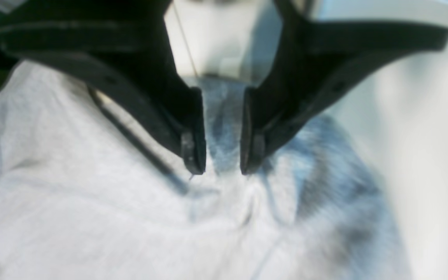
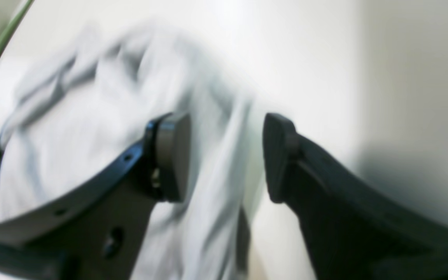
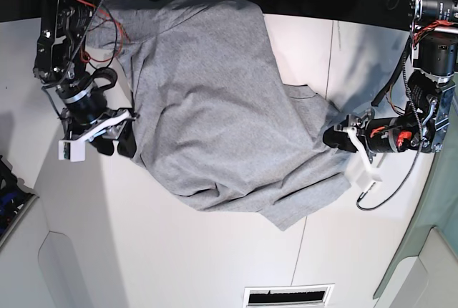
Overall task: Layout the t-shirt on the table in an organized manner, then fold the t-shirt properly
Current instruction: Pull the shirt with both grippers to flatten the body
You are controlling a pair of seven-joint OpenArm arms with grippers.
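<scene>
Grey t-shirt (image 3: 215, 93), one, rumpled across white table (image 3: 179, 251), left gripper (image 1: 223, 171) narrowly parted with a fold of shirt between its tips, not pinched, right gripper (image 2: 226, 157) spread wide straddling the shirt's edge, two arms.

Both wrist views are motion-blurred. In the left wrist view the t-shirt (image 1: 91, 202) runs off the frame at 6 and 9 o'clock, and its 4 o'clock part smears into blue-grey streaks. The left gripper (image 1: 223, 169) has cloth in the narrow gap, but the pads don't pinch it. In the right wrist view the shirt's edge between the right gripper (image 2: 226, 155) fingers is smeared; contact can't be told. In the base view the shirt's top edge at 12 o'clock merges into dark background. Lettering not legible anywhere; that side is hidden.
</scene>
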